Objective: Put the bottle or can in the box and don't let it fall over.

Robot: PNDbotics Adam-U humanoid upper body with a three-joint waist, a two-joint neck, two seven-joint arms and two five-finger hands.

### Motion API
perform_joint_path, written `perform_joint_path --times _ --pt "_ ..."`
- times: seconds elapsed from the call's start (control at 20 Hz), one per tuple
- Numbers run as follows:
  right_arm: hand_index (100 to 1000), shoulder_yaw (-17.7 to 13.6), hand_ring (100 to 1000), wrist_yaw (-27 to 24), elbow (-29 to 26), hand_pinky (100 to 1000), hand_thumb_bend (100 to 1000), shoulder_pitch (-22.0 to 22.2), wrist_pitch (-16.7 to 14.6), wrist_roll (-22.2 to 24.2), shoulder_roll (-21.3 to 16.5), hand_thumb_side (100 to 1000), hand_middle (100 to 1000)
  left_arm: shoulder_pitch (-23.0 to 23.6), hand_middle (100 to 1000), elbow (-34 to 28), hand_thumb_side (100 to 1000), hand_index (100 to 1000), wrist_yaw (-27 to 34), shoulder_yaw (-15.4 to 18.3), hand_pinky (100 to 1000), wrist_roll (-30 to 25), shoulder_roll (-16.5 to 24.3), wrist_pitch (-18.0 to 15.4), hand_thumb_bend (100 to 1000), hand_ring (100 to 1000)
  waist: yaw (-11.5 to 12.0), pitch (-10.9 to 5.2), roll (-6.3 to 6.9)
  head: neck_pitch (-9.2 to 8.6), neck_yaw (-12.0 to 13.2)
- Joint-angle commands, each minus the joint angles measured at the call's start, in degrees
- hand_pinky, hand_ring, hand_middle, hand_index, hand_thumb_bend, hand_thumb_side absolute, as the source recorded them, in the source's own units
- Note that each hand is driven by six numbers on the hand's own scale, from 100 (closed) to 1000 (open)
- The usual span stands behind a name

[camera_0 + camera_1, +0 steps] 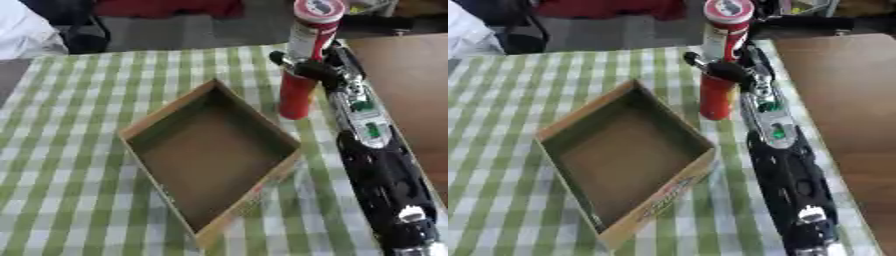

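On the checked cloth, left to right:

Cloth (70,150): green-and-white check, covering the table.

Box (210,155): open cardboard tray, nothing in it, set cornerwise near the middle of the cloth.

Can (304,60): tall red-and-white cylinder, long axis upright, its base just beside the box's far right corner and outside the wall; whether the base touches the cloth I cannot tell.

My right hand (306,67): fingers curled round the can at mid-height; my arm runs in from the lower right.

My left hand: not in view.

Key relation: the box lies to the left of the can and nearer me, so I judge the can must clear the wall and come down upright inside.
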Motion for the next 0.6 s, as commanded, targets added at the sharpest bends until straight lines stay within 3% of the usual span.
perform_joint_path --times 0.05,0.3,0.6 --pt "821 -0.12 823 -1.72 -0.80 940 629 -1.30 -0.25 -0.86 -0.32 100 866 -0.52 752 -0.91 734 773 0.05 0.07 837 -0.21 0.74 -0.06 483 928 0.16 -0.73 -0.03 -0.55 -0.03" --pt "716 -0.24 704 -4.44 -0.91 917 544 -1.39 -1.37 -2.08 -0.04 100 761 -0.50 752 -0.91 734 771 0.04 0.07 837 -0.25 0.72 -0.05 480 928 0.23 -0.74 -0.06 -0.67 -0.05" --pt "660 0.04 642 -6.84 -1.01 894 405 -1.54 -2.96 -3.21 -0.06 100 707 -0.51 752 -0.92 733 771 0.02 0.07 837 -0.35 0.80 -0.05 473 929 0.28 -0.78 -0.20 -0.49 -0.03"
